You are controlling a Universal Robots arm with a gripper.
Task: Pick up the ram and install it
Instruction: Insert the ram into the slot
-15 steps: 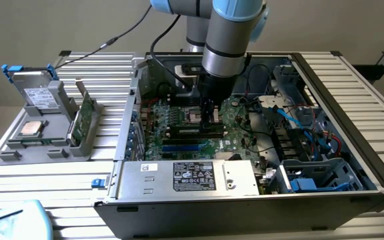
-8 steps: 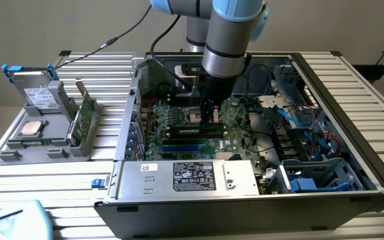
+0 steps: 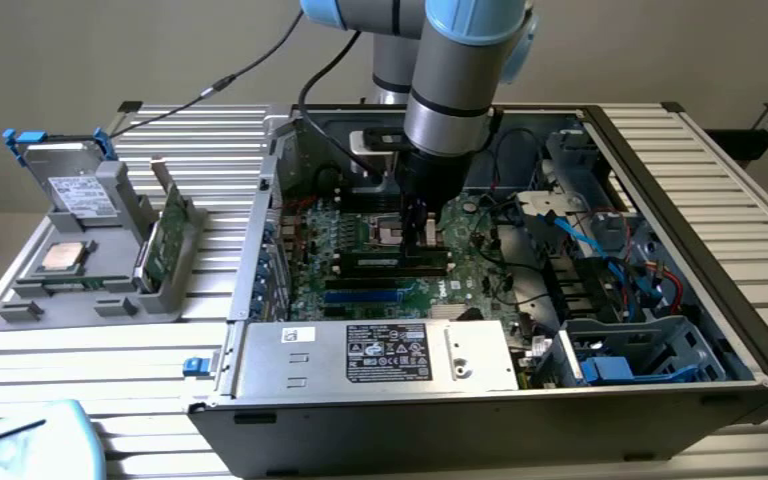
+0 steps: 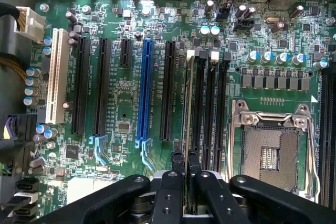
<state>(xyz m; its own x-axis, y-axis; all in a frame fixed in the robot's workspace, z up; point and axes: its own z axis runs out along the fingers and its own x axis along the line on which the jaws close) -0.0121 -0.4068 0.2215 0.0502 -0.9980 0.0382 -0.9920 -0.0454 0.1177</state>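
Observation:
My gripper (image 4: 185, 160) reaches down into the open computer case, over the motherboard (image 3: 357, 280). It is shut on the ram (image 4: 188, 103), a thin stick seen edge-on between the two black fingers (image 4: 176, 169). The ram stands upright and runs along the line of the black memory slots (image 4: 210, 108) beside the empty processor socket (image 4: 268, 150). Whether it sits in a slot or hovers just above I cannot tell. In the exterior view the gripper (image 3: 420, 240) is low over the board's middle, and the ram reaches out to the left of its fingers.
A grey power supply (image 3: 371, 355) lies along the case's near side, with cables and a drive cage (image 3: 638, 350) on the exterior view's right. Outside the case on the left, a grey holder (image 3: 104, 260) carries a green stick (image 3: 157, 240) and a silver chip (image 3: 64, 257).

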